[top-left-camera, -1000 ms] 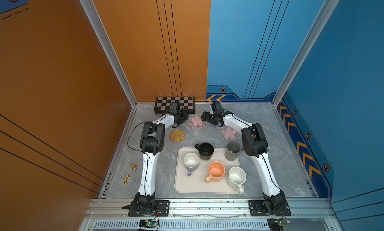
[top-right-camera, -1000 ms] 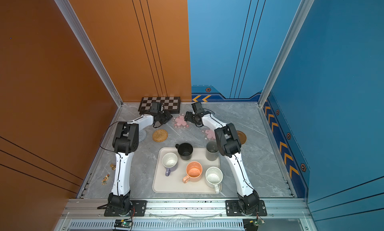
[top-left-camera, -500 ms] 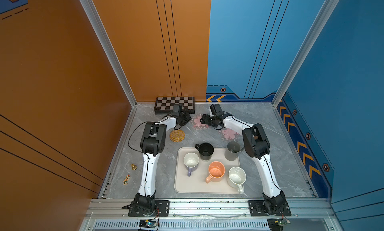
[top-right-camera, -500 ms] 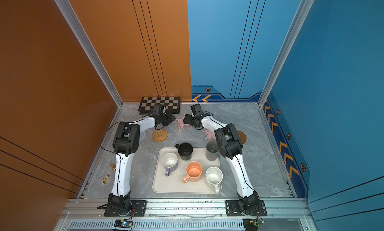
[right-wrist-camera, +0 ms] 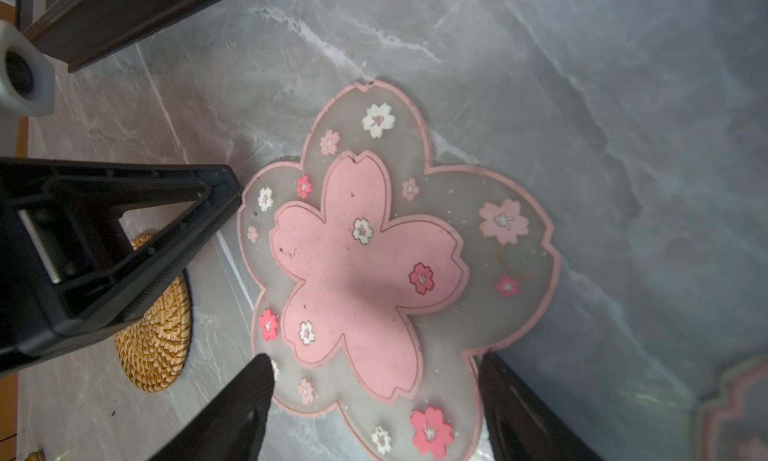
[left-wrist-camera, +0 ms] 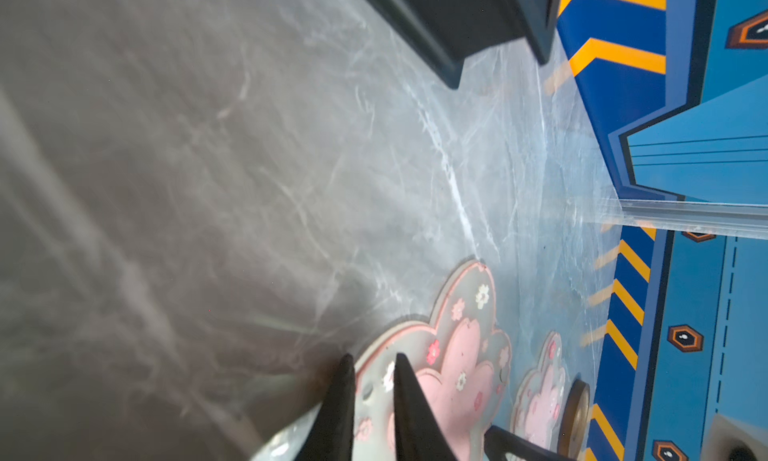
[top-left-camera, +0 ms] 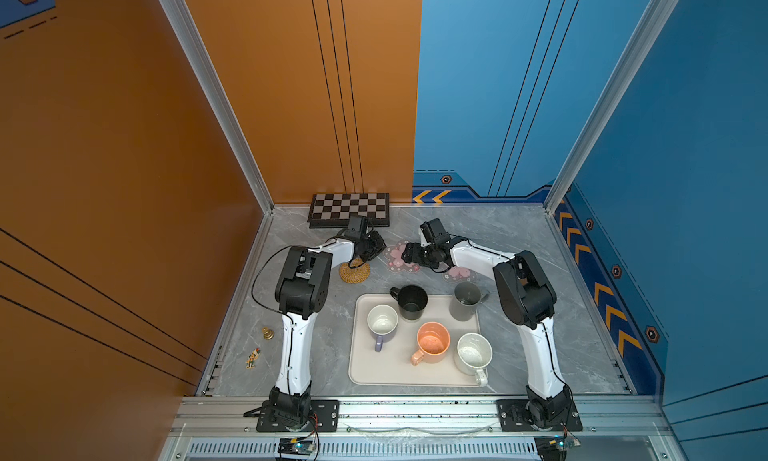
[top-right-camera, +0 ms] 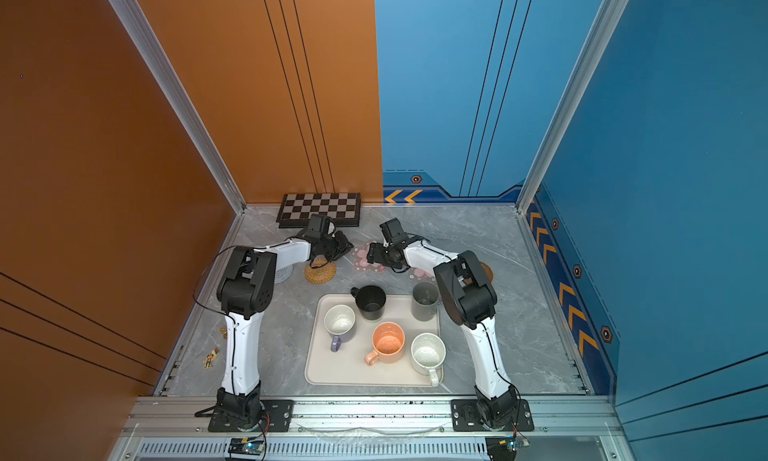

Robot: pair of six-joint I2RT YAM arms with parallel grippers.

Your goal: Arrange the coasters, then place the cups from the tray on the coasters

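Entry: coaster-arranging step. In a top view we list the left gripper [top-left-camera: 377, 247] narrowed about the clear rim of the pink flower coaster [top-left-camera: 395, 258] at its 9 o'clock, though a firm pinch we cannot tell, and the right gripper [top-left-camera: 406, 255] spread wide and empty at its 3 o'clock. The coaster lies at 12 o'clock of the tray [top-left-camera: 374, 376], all five cups [top-left-camera: 432, 340] aboard; next, we judge, a sure nip on that rim and a low drag.

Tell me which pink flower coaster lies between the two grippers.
The pink coaster beside the rattan coaster: left gripper is part open about its edge, right gripper hangs open over it. The other pink coaster lies under the right arm.
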